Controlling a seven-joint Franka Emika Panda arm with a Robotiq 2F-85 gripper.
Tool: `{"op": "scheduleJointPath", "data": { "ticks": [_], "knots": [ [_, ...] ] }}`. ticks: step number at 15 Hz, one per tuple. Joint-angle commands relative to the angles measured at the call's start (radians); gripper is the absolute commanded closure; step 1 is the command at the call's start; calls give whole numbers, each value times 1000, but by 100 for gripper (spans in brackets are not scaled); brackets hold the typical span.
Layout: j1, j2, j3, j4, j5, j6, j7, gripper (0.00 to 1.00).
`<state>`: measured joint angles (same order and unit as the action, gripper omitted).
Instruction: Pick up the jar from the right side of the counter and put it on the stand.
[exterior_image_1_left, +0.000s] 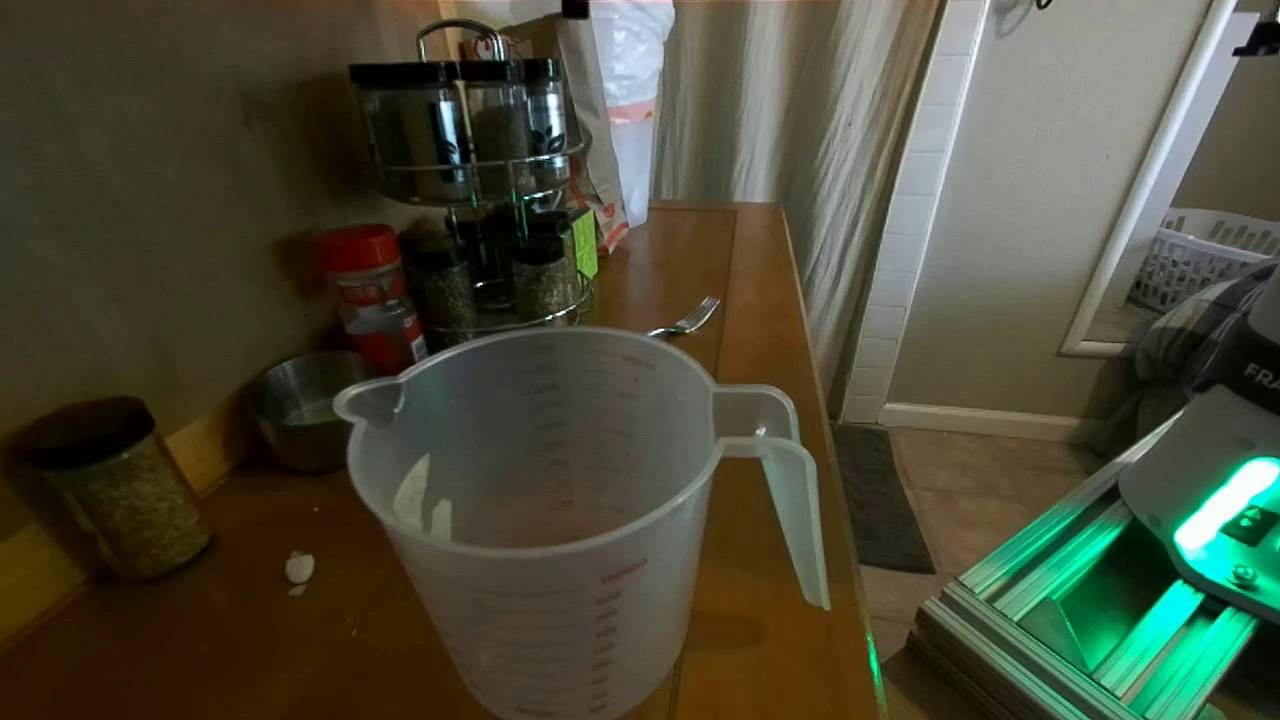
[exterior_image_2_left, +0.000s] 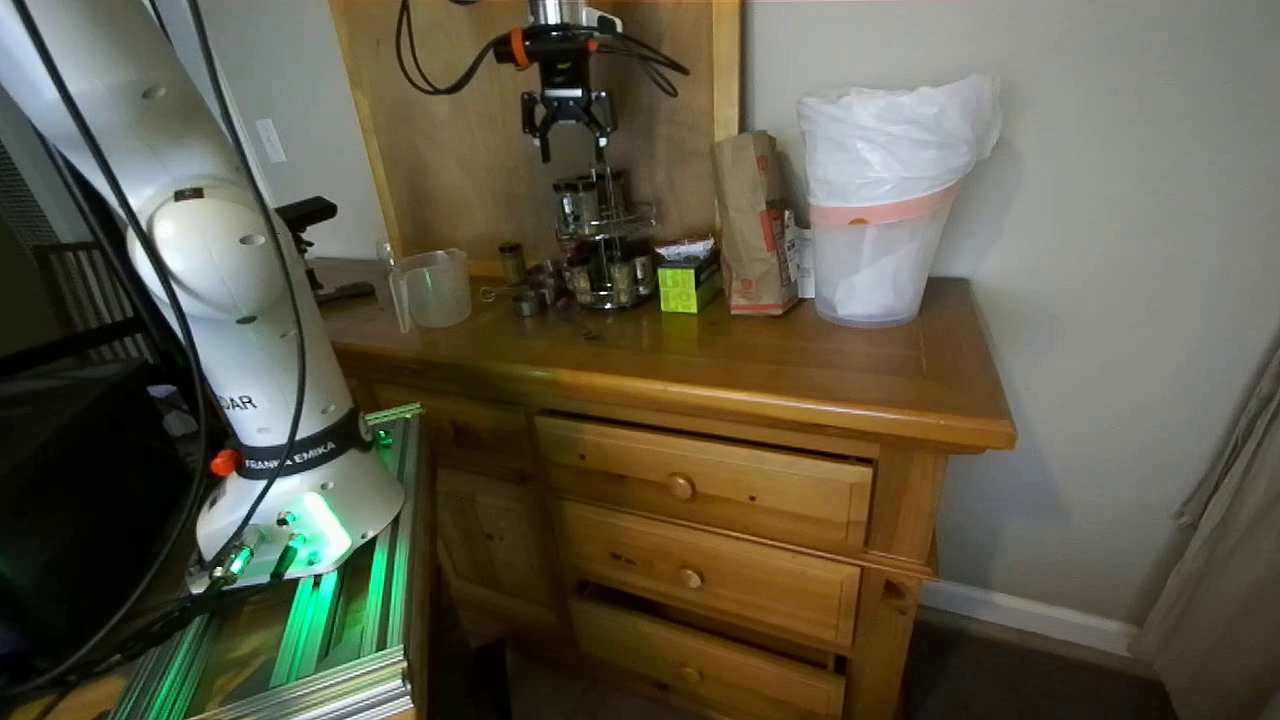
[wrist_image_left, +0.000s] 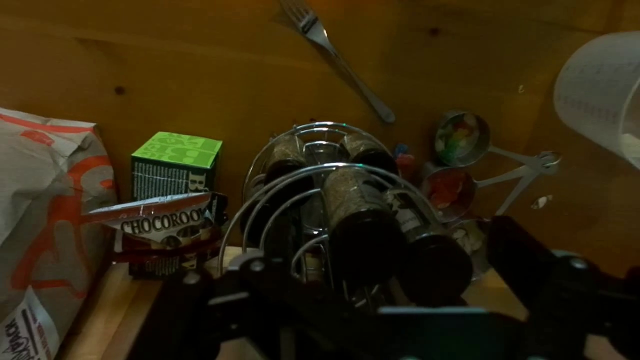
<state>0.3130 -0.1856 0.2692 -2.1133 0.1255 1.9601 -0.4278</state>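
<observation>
I note "FRANKA EMIKA" on the black band (exterior_image_2_left: 325, 447) of the robot arm (exterior_image_2_left: 250, 350), "CHOCOROO", ending unclear, on the wrapper (wrist_image_left: 162, 212), and illegible markings on the jug (exterior_image_1_left: 540, 610).

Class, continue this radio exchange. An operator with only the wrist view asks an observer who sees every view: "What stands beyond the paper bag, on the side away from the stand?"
Observer: A white-lined bin, beside the paper bag.
Operator: What am I missing between the stand and the jug?
Observer: A dark-capped jar with greenish-brown contents, seen in both exterior views.
Operator: How high is the gripper?
Observer: In an exterior view its fingertips appear above the stand's upper jars; depth I can't judge.
</observation>
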Motion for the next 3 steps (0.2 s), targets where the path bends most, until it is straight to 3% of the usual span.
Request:
{"op": "scheduleJointPath", "data": {
  "ticks": [1,2,3],
  "knots": [
    [8,-135,-54,-21,54,-134,-135,0],
    [6,-61,-30,3,16,-82,-56,0],
    [7,-90,-41,2,22,-109,-83,0]
  ]
}}
